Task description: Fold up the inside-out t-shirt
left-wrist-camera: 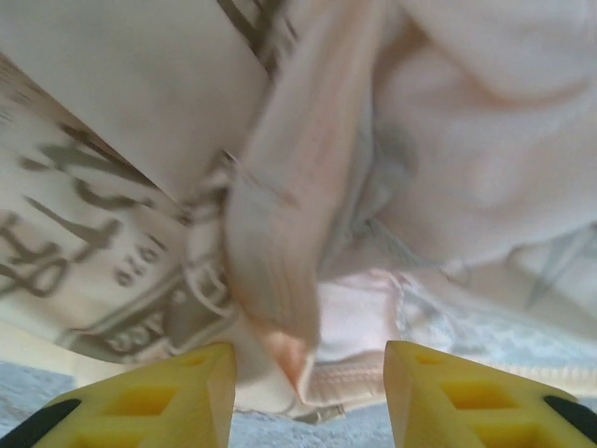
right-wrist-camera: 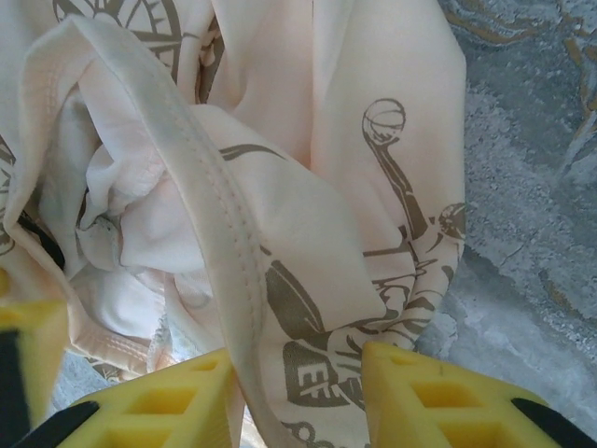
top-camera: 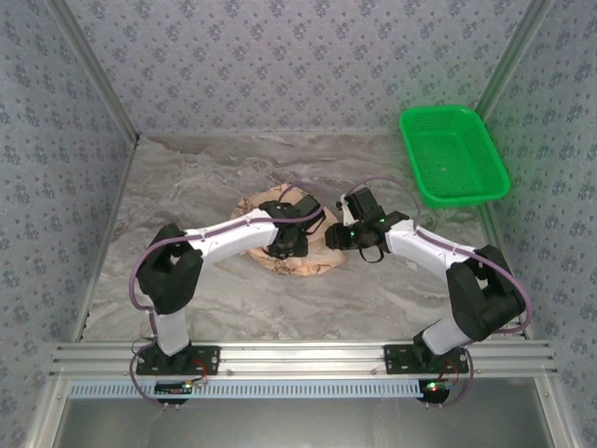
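Observation:
The inside-out t-shirt [top-camera: 303,265] lies crumpled in a small heap at the middle of the marble-patterned table. My left gripper [top-camera: 287,245] is down on top of the heap. In its wrist view the yellow jaws stand apart, and a hanging pale fold of the t-shirt [left-wrist-camera: 280,280] dips between them without touching either; the left gripper [left-wrist-camera: 310,392] is open. My right gripper [top-camera: 343,235] is at the heap's right edge. Its jaws straddle a stitched hem and printed cloth of the t-shirt [right-wrist-camera: 280,233], which fills the gap; the right gripper [right-wrist-camera: 298,401] is still apart.
A green plastic basket [top-camera: 411,154] stands at the back right corner. Patterned walls enclose the table [top-camera: 187,205] on three sides. A metal rail [top-camera: 298,359] runs along the near edge by the arm bases.

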